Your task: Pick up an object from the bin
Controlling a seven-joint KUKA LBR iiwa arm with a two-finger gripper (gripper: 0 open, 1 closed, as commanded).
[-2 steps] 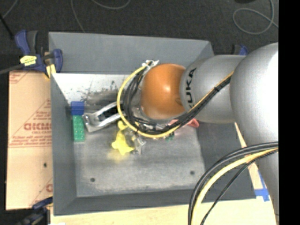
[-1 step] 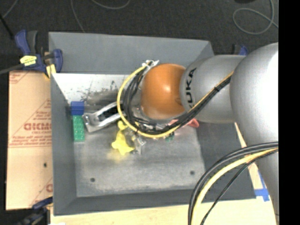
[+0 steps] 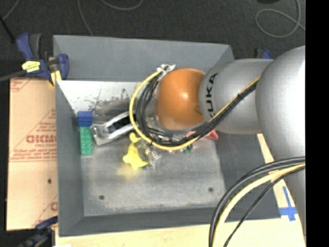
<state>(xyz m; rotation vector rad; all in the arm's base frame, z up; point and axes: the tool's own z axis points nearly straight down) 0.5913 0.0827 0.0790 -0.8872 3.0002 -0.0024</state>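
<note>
Arm [image 3: 247,96]: reaches in from the right, with its orange cover [image 3: 177,99] and looped cables directly over the tool.
Bin [image 3: 169,184]: grey metal; its floor is bare on the near side of the tool.
Silver piece [image 3: 110,127]: long, lying aslant up-left of the tool.
Tool [image 3: 152,156]: low under the cover; its opening and any hold cannot be told.
Yellow thing [image 3: 133,156]: small and lumpy, just left of the tool.
Green block [image 3: 86,140]: farther left, by the wall.
Blue block [image 3: 85,118]: just above the green block.
</note>
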